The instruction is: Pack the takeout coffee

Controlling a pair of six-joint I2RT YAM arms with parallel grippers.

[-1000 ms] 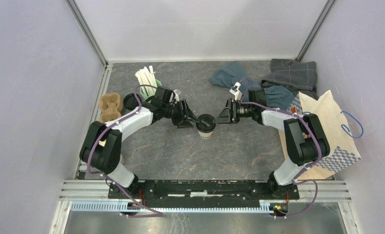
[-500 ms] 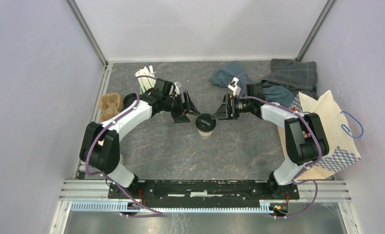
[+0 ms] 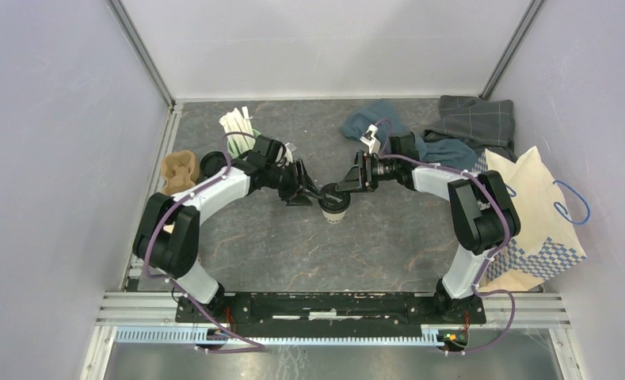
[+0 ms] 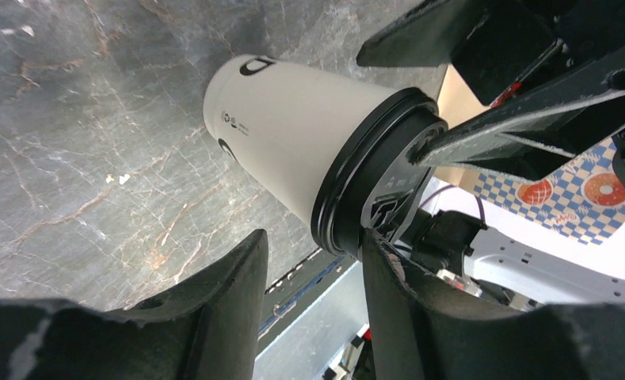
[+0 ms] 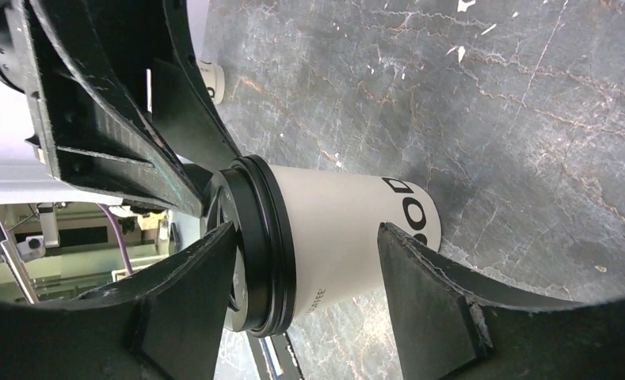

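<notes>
left gripper (image 3: 309,192) and right gripper (image 3: 343,184) flanked the takeout coffee (image 3: 333,207), jaws apart, nothing clamped. Right fingertip (image 4: 459,141) touched its lid (image 4: 355,202), likely seating it.

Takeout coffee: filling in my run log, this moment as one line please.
takeout coffee: upright on table, lidded | left gripper: open beside lid | right gripper: open beside lid, opposite side | bag: coffee not inside
</notes>
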